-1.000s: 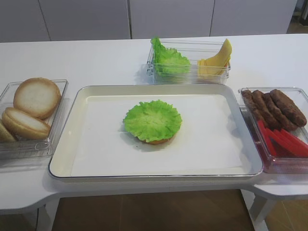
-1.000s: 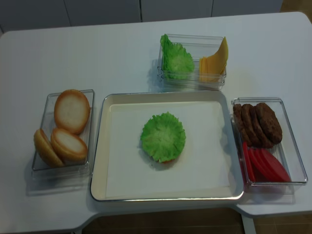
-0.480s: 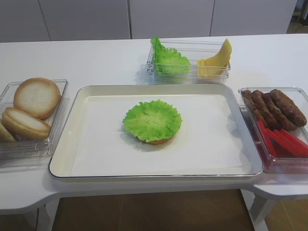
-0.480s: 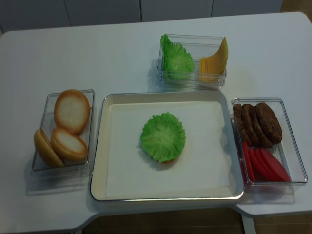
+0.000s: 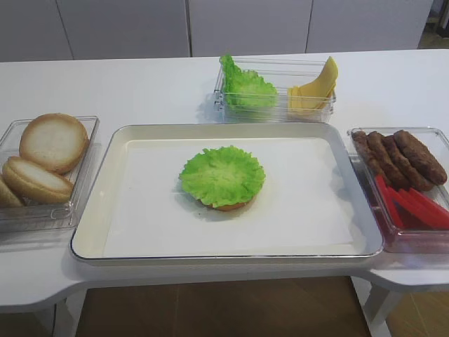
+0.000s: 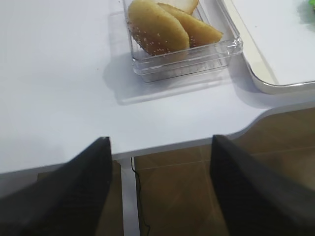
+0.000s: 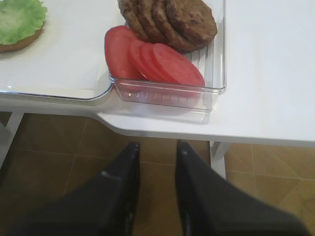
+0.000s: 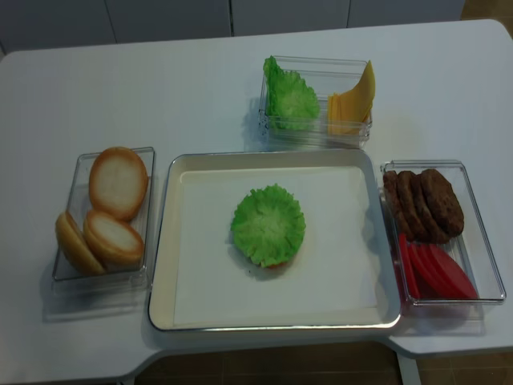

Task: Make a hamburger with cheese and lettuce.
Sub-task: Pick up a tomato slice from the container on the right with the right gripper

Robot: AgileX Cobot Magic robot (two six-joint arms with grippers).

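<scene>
Nearest the cameras, both pincers hang below the front edge of the white worktop (image 5: 140, 84), over brown floor. The right pincer (image 7: 156, 152) shows two dark fingers (image 7: 129, 167) standing a narrow gap apart with nothing between them; the left pincer (image 6: 160, 147) is spread wide, also holding nothing.

On the worktop's front, a cream tray (image 5: 98, 189) lined with white paper carries the hamburger (image 5: 223, 177) near its centre: a tan bun base topped by a ruffled green lettuce leaf that overhangs the bun all round.

To the tray's left, a clear bin (image 5: 42, 210) holds pale bun halves (image 5: 52, 142), leaning on one another. To its right, another clear box (image 5: 414, 239) holds red tomato slices (image 5: 414, 207) at the near end and brown patties (image 5: 400, 158) behind them.

Farther back, beyond the tray's far rim, a clear container (image 5: 280, 105) holds more lettuce (image 5: 245, 88) on its left side and the cheese (image 5: 312, 91) on its right, pale-yellow slices stacked, one tilted upward against the wall.
</scene>
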